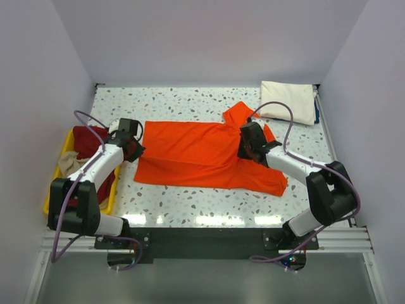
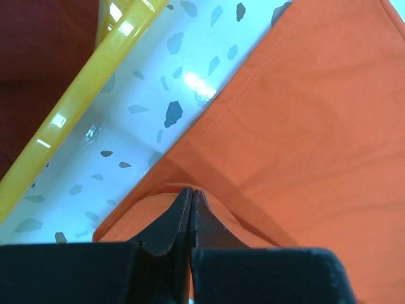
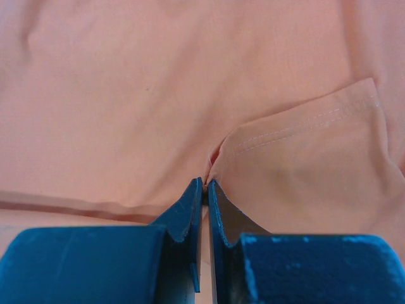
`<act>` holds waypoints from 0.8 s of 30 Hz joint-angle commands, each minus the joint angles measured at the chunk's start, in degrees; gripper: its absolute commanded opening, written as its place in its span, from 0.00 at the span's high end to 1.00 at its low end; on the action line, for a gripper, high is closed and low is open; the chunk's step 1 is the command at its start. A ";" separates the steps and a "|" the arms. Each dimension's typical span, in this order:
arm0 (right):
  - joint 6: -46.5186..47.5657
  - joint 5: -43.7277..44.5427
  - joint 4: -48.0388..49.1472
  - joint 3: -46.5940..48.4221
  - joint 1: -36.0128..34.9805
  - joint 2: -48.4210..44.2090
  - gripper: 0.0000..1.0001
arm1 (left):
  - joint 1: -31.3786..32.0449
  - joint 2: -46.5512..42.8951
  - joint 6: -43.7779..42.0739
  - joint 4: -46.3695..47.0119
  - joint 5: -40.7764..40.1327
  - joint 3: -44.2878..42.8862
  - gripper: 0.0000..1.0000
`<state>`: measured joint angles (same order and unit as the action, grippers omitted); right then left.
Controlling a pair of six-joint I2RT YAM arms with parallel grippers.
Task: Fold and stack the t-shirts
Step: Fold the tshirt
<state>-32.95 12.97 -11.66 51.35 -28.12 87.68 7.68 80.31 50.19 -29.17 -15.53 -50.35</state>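
Note:
The bright orange t-shirt point(image 1: 202, 155) lies spread across the middle of the table. My left gripper point(image 1: 131, 143) is shut on its left edge; the left wrist view shows the orange cloth point(image 2: 304, 126) pinched between the closed tips point(image 2: 191, 193). My right gripper point(image 1: 248, 147) is shut on a fold of the shirt near its right sleeve; the right wrist view shows the cloth point(image 3: 126, 95) bunched at the closed tips point(image 3: 205, 183). A folded cream-white t-shirt point(image 1: 289, 101) lies at the back right. A dark red t-shirt point(image 1: 85, 140) and a beige one point(image 1: 69, 163) lie in the tray.
A yellow plastic tray point(image 1: 112, 193) stands at the table's left edge; its rim shows in the left wrist view point(image 2: 76, 101). White walls close in the table on three sides. The speckled tabletop point(image 1: 190, 104) shows behind the orange shirt.

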 commanded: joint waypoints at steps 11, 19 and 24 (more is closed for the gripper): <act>-0.19 1.44 4.01 0.41 -0.27 2.76 0.96 | -0.04 1.60 0.61 -0.54 -6.35 -1.07 1.00; 1.40 -0.49 3.41 1.64 -0.18 2.42 0.59 | -0.12 5.47 0.87 -0.10 -5.74 -2.74 0.97; 1.75 0.12 -1.07 2.08 0.34 -2.59 0.29 | -0.47 4.50 -0.44 0.43 -5.30 -3.18 0.58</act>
<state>-31.75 12.34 -10.61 51.40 -28.10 89.84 7.62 85.93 49.89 -29.67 -19.33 -50.92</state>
